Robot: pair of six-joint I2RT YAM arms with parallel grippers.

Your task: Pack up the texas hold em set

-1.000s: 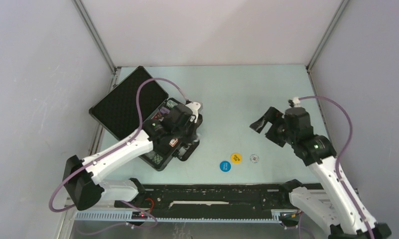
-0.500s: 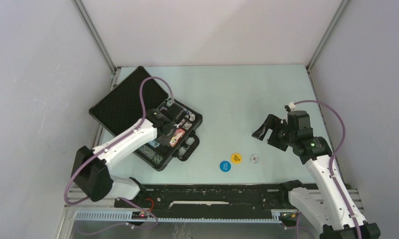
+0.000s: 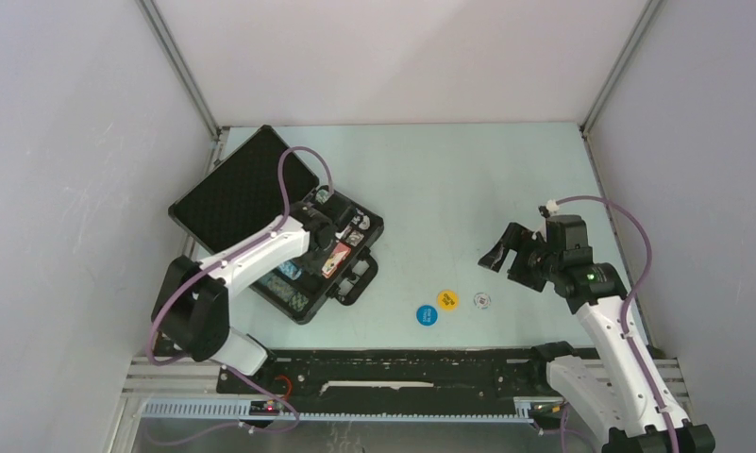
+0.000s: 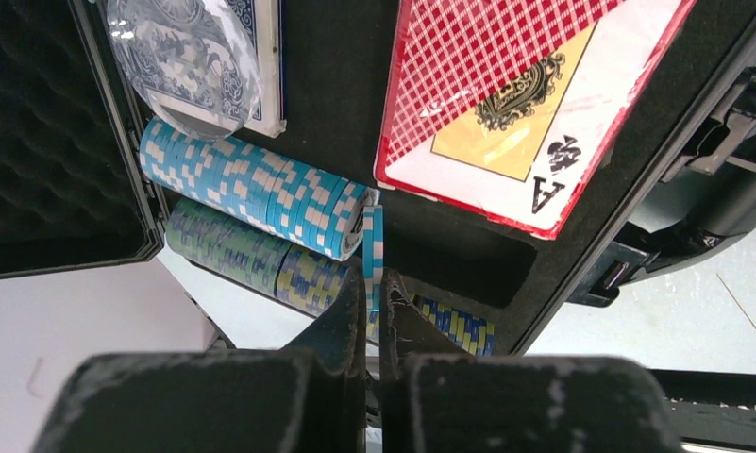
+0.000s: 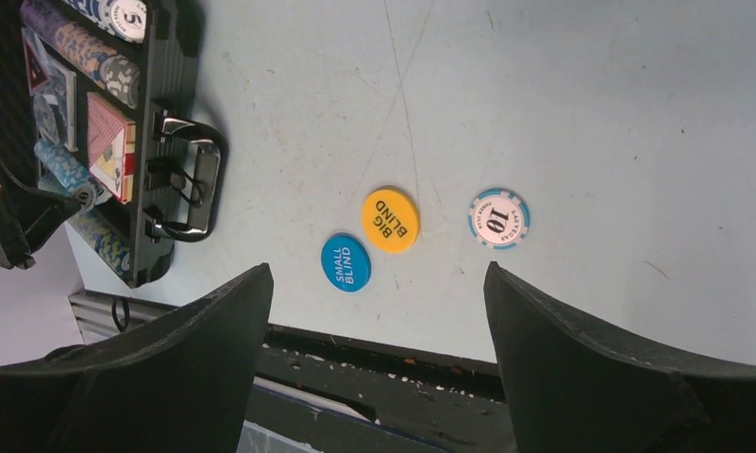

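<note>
The black briefcase (image 3: 303, 304) is lying open at the left of the table (image 3: 449, 179), its foam-lined lid (image 3: 242, 189) leaning back toward the far left and its handle (image 5: 190, 179) pointing to the right. Inside it, a red card deck (image 4: 506, 104) is sitting beside a blue card deck (image 4: 268, 57) with a clear disc (image 4: 180, 57) lying over it, and rows of light-blue chips (image 4: 251, 184) and green chips (image 4: 232, 250) are filling the slots. The left gripper (image 4: 374, 283) is reaching down into the case, its fingers (image 4: 345, 321) pressing together on two light-blue chips (image 4: 373, 241) standing on edge at the end of the light-blue row. Out on the table near the front edge, well apart from the case, a blue disc (image 5: 345, 261) is lying just beside a yellow disc (image 5: 391, 220), with a white chip (image 5: 498, 218) near them on the right. The right gripper (image 3: 503, 251) is hovering above the table to the right of these three, its fingers (image 5: 562, 340) spread wide apart and holding nothing
</note>
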